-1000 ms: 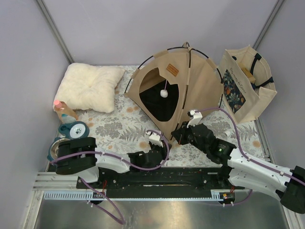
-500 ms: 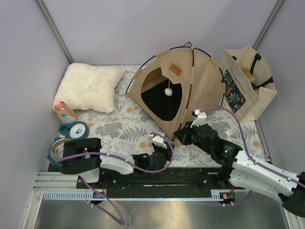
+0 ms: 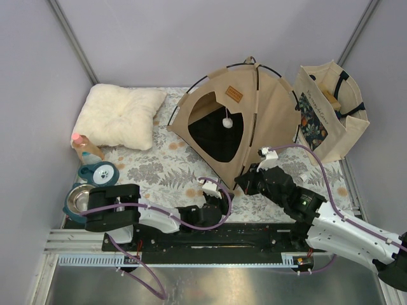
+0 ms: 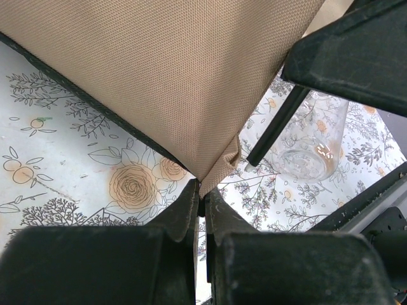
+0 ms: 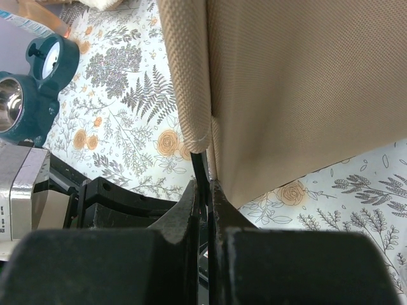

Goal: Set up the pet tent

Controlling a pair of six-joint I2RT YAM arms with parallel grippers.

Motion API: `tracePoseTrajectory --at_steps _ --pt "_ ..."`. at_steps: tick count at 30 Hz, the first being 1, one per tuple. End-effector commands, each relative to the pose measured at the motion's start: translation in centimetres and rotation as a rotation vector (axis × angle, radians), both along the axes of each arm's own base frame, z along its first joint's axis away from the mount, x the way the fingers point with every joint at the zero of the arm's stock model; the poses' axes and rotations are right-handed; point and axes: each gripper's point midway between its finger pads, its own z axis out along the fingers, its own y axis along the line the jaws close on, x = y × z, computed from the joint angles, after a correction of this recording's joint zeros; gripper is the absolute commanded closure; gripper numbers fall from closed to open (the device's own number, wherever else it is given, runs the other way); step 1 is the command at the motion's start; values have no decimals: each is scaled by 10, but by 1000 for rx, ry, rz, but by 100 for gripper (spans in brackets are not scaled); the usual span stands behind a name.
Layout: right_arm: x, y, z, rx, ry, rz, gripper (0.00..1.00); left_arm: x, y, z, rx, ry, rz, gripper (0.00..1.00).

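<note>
Both clamped on pet tent (image 3: 267,121) | left end effector (image 4: 202,200): corner | right end effector (image 5: 205,187): edge

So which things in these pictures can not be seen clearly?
Top view: inside of the pet tent, dark behind its doorway.
Top view: contents of the tote bag, hidden by its walls.
Left wrist view: a clear container, partly behind the black pole; what it is stays unclear.
Right wrist view: metal bowl, cut off by the left edge.
</note>
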Motion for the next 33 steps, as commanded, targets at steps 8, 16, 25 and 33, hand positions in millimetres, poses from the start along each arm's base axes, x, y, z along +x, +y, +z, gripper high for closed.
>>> tracePoseTrajectory --at_steps 8,16,25,33 --pt "51 -12 112 274 -263 -255 100 -38 27 -72 270 79 -145 100" --pt "53 -8 126 310 -282 -245 100 -39 26 -73 275 81 -149 100" --pt "53 -7 130 347 -278 -254 100 -38 26 -72 275 78 -142 100" --pt "59 -2 130 342 -272 -263 100 -40 28 -71 278 77 -145 100"
